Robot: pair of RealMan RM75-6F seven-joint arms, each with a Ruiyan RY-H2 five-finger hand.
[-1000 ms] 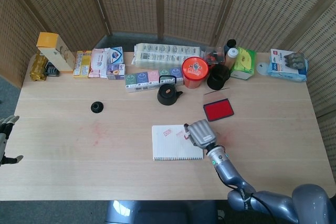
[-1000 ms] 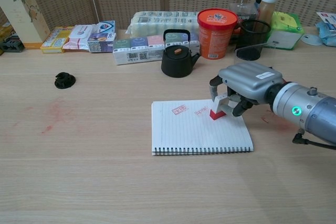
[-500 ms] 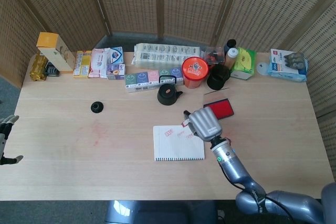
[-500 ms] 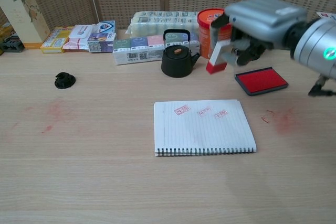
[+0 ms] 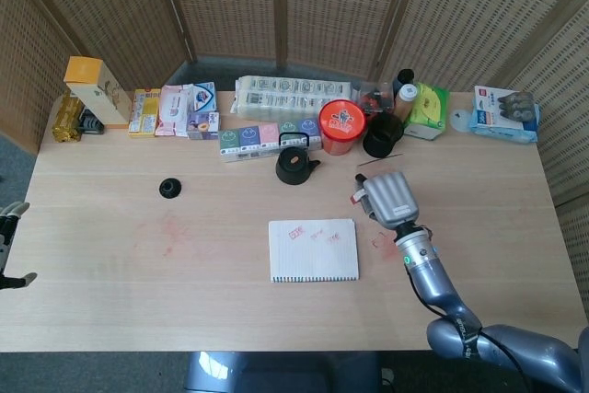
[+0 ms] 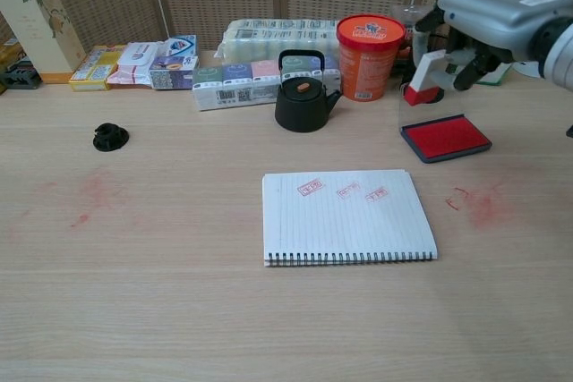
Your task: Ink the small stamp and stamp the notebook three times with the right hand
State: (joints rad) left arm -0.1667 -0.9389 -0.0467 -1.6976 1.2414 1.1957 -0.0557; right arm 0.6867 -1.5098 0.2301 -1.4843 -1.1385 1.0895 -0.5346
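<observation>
Small stamp [image 6: 422, 81] sits pinched in the right hand [image 6: 488, 20], red face down, held in the air just above the back-left corner of the red ink pad [image 6: 445, 137], not touching it as far as the chest view shows. In the head view the hand covers the pad almost fully, so contact can't be checked there. Notebook [image 6: 347, 216] lies flat mid-table, spiral edge toward the robot, well apart from the hand. Three red imprints [image 6: 346, 190] run in a row across its top lines: left one crisp, the other two fainter. Judgement: inking and all three stamps look done, so the task count is met; what's left, if anything, is parking the stamp, probably by the pad. Left hand [image 5: 7, 246] is at the far left edge of the head view, off the table, fingers apart, holding nothing. Red smudges [image 6: 479, 205] mark the table [image 6: 179, 310] right of the notebook, and fainter ones sit at far left. Black kettle [image 6: 303, 96] and orange tub [image 6: 365, 44] stand behind the notebook, untouched.
</observation>
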